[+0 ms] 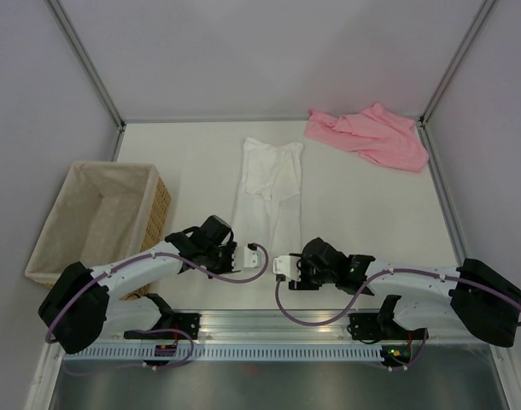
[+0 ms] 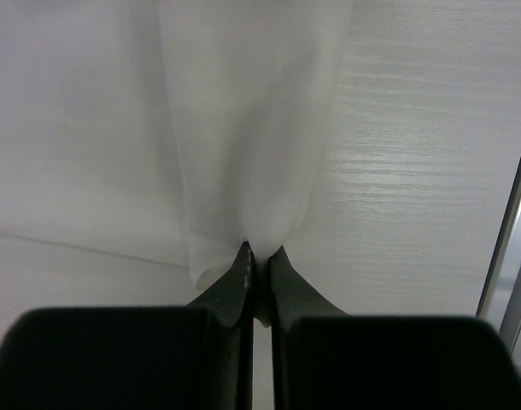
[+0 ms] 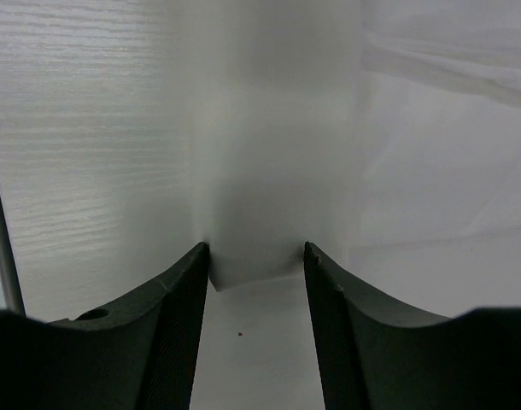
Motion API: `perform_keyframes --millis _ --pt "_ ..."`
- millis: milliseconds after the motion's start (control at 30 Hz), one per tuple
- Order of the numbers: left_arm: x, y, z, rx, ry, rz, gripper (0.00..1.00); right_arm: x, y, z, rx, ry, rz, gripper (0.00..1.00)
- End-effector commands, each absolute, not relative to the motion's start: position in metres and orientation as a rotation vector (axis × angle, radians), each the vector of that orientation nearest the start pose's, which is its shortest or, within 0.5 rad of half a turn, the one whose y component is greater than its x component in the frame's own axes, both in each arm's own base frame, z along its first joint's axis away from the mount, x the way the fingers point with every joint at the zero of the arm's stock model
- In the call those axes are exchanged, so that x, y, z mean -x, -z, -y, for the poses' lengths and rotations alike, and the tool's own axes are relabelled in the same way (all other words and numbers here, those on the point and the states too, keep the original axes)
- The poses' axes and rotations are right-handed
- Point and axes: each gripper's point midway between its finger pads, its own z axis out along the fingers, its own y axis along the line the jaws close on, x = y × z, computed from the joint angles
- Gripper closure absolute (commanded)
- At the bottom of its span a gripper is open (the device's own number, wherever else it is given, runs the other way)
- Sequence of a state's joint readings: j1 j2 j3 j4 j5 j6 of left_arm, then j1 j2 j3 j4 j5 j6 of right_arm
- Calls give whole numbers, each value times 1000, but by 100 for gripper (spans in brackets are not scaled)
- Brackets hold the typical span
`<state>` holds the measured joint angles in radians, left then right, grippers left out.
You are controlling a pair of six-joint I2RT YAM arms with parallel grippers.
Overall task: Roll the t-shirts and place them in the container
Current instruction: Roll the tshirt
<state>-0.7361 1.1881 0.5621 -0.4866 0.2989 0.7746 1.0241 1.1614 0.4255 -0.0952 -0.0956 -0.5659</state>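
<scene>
The white t-shirt [image 1: 269,184] lies folded into a long narrow strip down the middle of the table, its near end by the grippers. My left gripper [image 1: 255,254] is shut on that near hem, and the white cloth [image 2: 243,128] bunches into a pinch at the fingertips [image 2: 259,251]. My right gripper [image 1: 283,265] is open just to the right. A corner of the white cloth [image 3: 260,213] lies between its spread fingertips [image 3: 255,249], not pinched. The pink t-shirt [image 1: 369,134] lies crumpled at the far right corner, away from both grippers.
A cloth-lined wicker basket [image 1: 96,224] stands at the left, close beside the left arm. Metal frame posts [image 1: 440,85] and grey walls bound the table. A metal rail [image 2: 515,256] runs along the near edge.
</scene>
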Motion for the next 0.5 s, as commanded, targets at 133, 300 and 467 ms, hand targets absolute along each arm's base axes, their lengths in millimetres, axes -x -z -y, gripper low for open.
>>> perform_keyframes --millis 133,300,467 --pt "-162 -35 187 2485 -611 2536 98 -147 -17 -242 1841 -328 -1647 46" --pt "-162 -33 185 2467 -601 2538 98 -134 -30 -245 1887 -391 -1598 45" --pt "-163 -33 185 2463 -607 2539 98 -129 -35 -253 1905 -413 -1551 44"
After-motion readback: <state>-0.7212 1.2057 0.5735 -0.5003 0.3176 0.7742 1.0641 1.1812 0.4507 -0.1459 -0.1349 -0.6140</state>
